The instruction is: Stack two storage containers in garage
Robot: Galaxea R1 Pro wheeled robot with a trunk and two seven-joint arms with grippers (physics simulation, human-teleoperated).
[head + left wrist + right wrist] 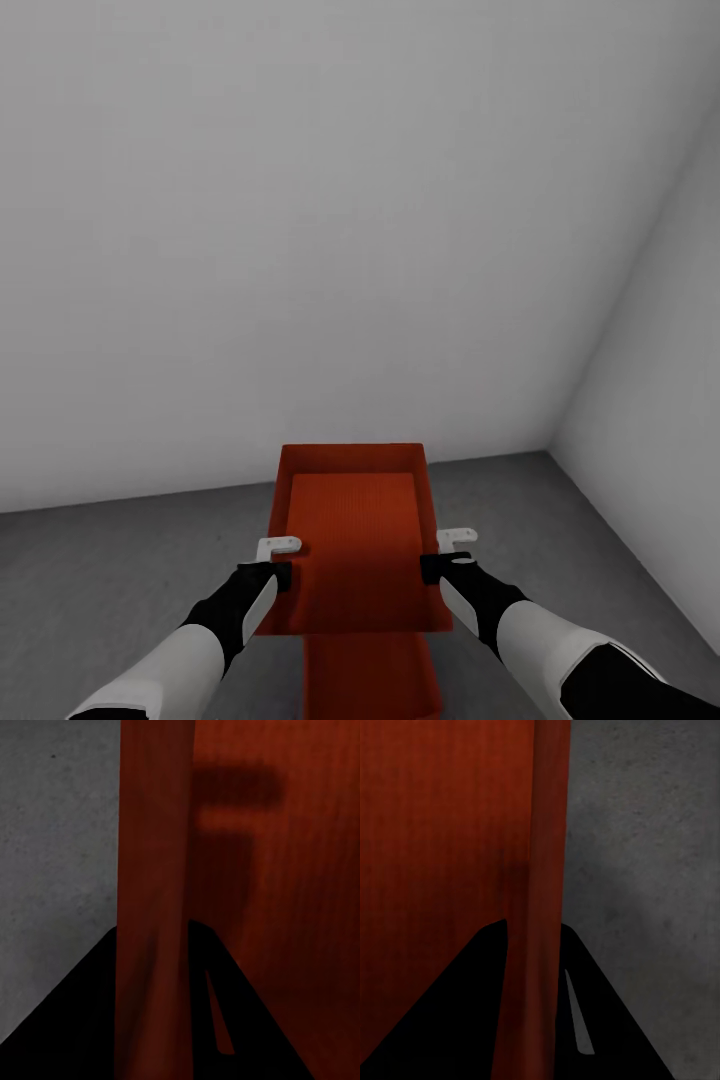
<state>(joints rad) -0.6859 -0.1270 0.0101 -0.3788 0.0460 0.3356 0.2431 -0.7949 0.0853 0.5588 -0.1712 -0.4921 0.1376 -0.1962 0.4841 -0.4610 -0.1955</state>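
The held container (pixel 355 530) sits centre, the left gripper (pixel 282 562) on its nine o'clock wall and the right gripper (pixel 440 555) on its three o'clock wall. The second container (pixel 372 675) lies under it toward six o'clock, on the floor (pixel 110 580). Walls (pixel 300 250) meet at two o'clock.

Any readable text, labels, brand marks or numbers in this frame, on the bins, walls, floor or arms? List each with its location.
None: no text, label, brand or number can be read in any view.
Upper storage container: plain red-orange walls and floor, no marking.
Lower storage container: plain, no marking.
Left pincer and right pincer: no lettering.
Wall and concrete floor: bare.
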